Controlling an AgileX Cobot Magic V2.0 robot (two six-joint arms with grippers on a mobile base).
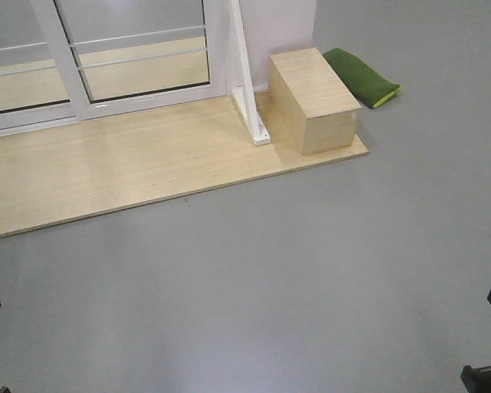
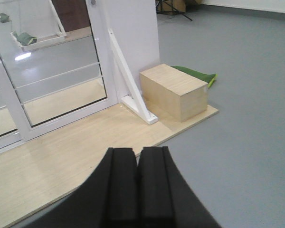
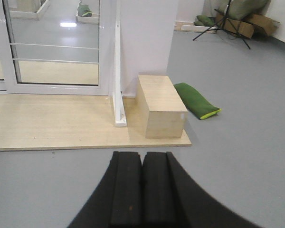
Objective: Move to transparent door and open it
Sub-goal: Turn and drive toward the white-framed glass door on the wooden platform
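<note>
The platform [image 1: 106,172] runs off the picture's left edge. Its front edge slants across the grey floor [image 1: 270,270], which lies wide and open from there down to the robot. The door [image 1: 139,49], clear glass in a white frame with thin white bars, stands along the platform's back edge at the upper left. Just right of it rises a white post [image 1: 270,24], with a slanted brace [image 1: 247,82] footed on the platform. A box [image 1: 315,98] sits on the platform's right end, just beside the brace's foot. A green cushion [image 1: 362,75] lies on the floor behind the box. Past the platform's right edge the floor is open.

The left gripper [image 2: 137,154] is clenched, pads pressed together on nothing. The door stands well ahead and to its left, across the platform. The right gripper [image 3: 142,156] is clenched the same way over bare floor, with the door well ahead at its far left and the box straight ahead.
</note>
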